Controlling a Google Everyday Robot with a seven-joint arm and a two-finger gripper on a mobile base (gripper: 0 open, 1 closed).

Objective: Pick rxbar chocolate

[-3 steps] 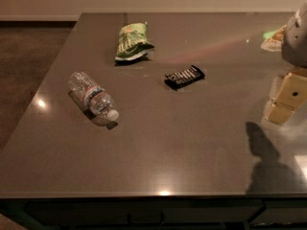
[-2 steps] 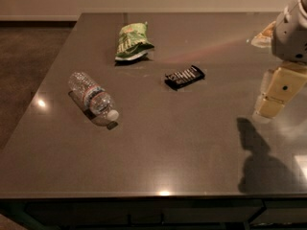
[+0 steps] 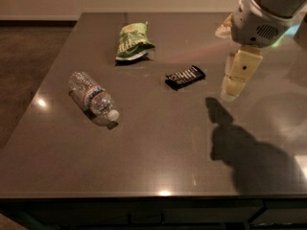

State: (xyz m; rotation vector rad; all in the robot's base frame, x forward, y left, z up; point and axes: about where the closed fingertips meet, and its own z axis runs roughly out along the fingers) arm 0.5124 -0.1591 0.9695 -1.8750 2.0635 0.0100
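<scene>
Step in hand: approach, grasp not yet made. The rxbar chocolate (image 3: 185,76) lies flat on the surface (image 3: 153,147), just right of frame centre, angled, and touching nothing. The gripper (image 3: 230,91) hangs at right of frame, pointing down, beside the bar and apart from it; whether it is apart or together cannot be told from this view. A green chip bag (image 3: 132,41) lies upper centre and a clear water bottle (image 3: 92,97) at left, both well apart from the bar. Judgement: the next move calls for a shift leftward over the bar, alignment across its narrow width, then descent.
</scene>
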